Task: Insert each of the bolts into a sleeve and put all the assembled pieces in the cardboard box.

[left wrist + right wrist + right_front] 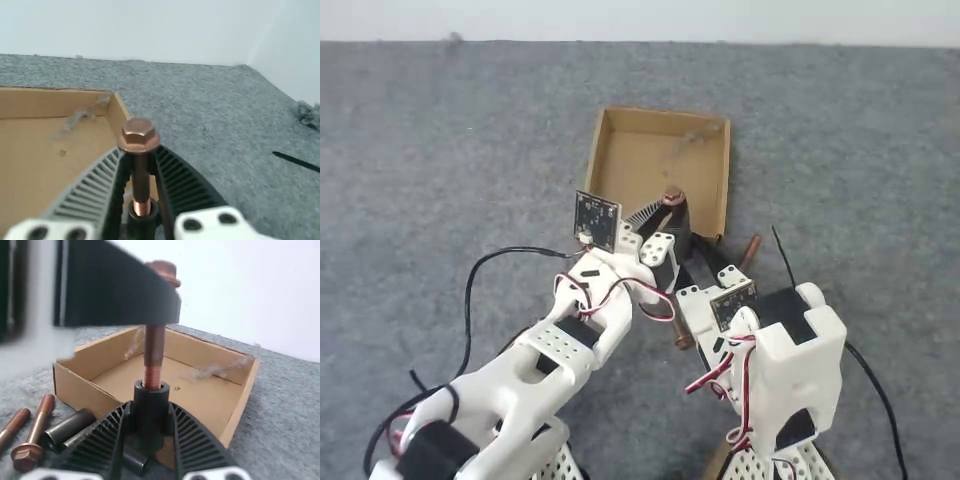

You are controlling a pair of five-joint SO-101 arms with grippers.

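My left gripper (141, 152) is shut on a copper bolt (140, 136), held head-up by its shaft. The bolt's tip sits in the mouth of a black sleeve (150, 407), which my right gripper (150, 417) holds upright, shut on it. In the high view both grippers meet at the near edge of the cardboard box (615, 165), left gripper (665, 215) above, right gripper (698, 258) below. The box floor looks bare apart from some fluff. Two loose bolts (35, 432) and at least two loose sleeves (67, 427) lie on the carpet beside the box.
Grey carpet surrounds the box. Another bolt (751, 250) lies right of the box's near corner, and one (682, 336) lies between the arms. A thin black strip (782, 255) rests on the carpet at the right. A white wall runs along the back.
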